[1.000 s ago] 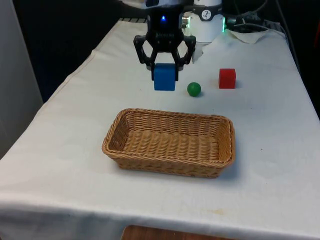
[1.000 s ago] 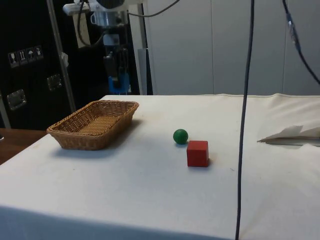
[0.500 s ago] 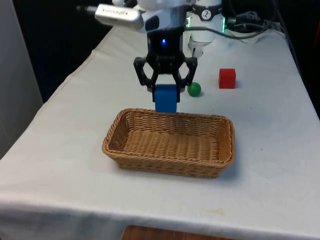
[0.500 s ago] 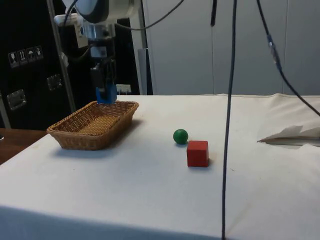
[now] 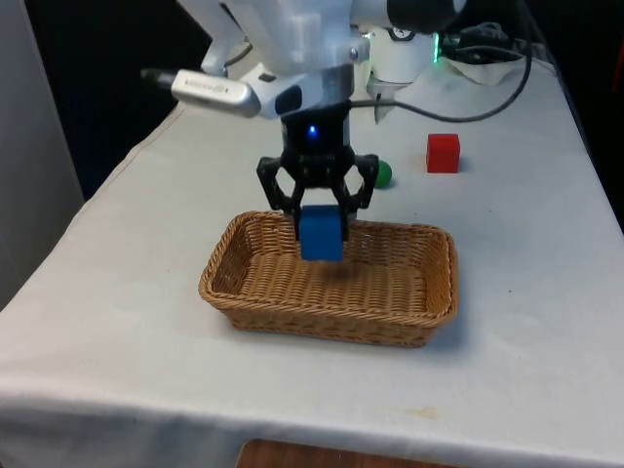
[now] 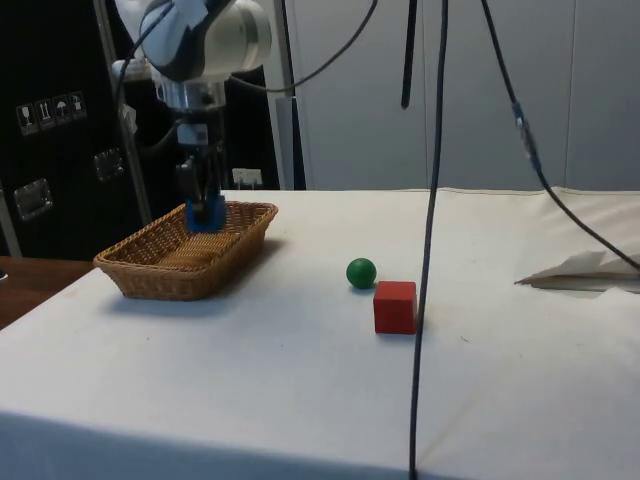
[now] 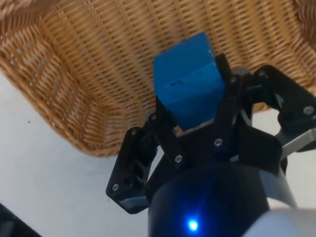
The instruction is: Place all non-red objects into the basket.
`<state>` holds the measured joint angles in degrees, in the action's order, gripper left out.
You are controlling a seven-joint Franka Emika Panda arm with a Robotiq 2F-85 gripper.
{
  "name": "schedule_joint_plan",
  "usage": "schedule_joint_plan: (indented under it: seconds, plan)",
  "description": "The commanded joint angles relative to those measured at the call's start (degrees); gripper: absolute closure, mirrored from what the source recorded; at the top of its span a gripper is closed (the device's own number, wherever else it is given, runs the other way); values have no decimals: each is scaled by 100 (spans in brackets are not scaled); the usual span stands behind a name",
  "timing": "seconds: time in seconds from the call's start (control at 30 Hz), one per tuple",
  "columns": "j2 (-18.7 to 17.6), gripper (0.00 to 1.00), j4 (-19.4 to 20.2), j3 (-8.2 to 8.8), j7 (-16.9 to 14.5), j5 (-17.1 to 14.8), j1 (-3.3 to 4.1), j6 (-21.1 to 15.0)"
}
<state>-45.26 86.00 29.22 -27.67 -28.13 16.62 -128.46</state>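
Observation:
My gripper (image 5: 321, 226) is shut on a blue cube (image 5: 321, 235) and holds it over the inside of the wicker basket (image 5: 429, 292), near its far wall. From the side, the blue cube (image 6: 206, 214) hangs at about rim height above the basket (image 6: 160, 275), under the gripper (image 6: 204, 205). The wrist view has the blue cube (image 7: 188, 84) clamped between the black fingers (image 7: 165, 133), with the basket's woven floor (image 7: 98, 64) below. A green ball (image 5: 384, 173) and a red cube (image 5: 443, 153) rest on the cloth beyond the basket; from the side the green ball (image 6: 361, 272) sits just behind the red cube (image 6: 395, 306).
The table's white cloth (image 5: 526, 370) runs wide around the basket. Crumpled white paper (image 6: 585, 270) lies at the far end near the robot's base. Black cables (image 6: 430, 200) hang down in front of the side camera.
The gripper has carried the blue cube from above the table near the green ball, over the basket's far rim, and down into the space above the basket's floor.

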Motion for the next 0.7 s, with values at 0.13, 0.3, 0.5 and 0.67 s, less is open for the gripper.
schedule_joint_plan:
  seconds: [0.13, 0.3, 0.5, 0.67]
  plan:
    - [-350, 98, -252, -52, -92, -189, -63, -46]
    - [-539, 98, -418, -29, -92, -235, -57, -23]
    - [-613, 49, -470, -23, -74, -229, -57, -11]
    - [-625, 10, -476, -29, -69, -229, -52, -11]
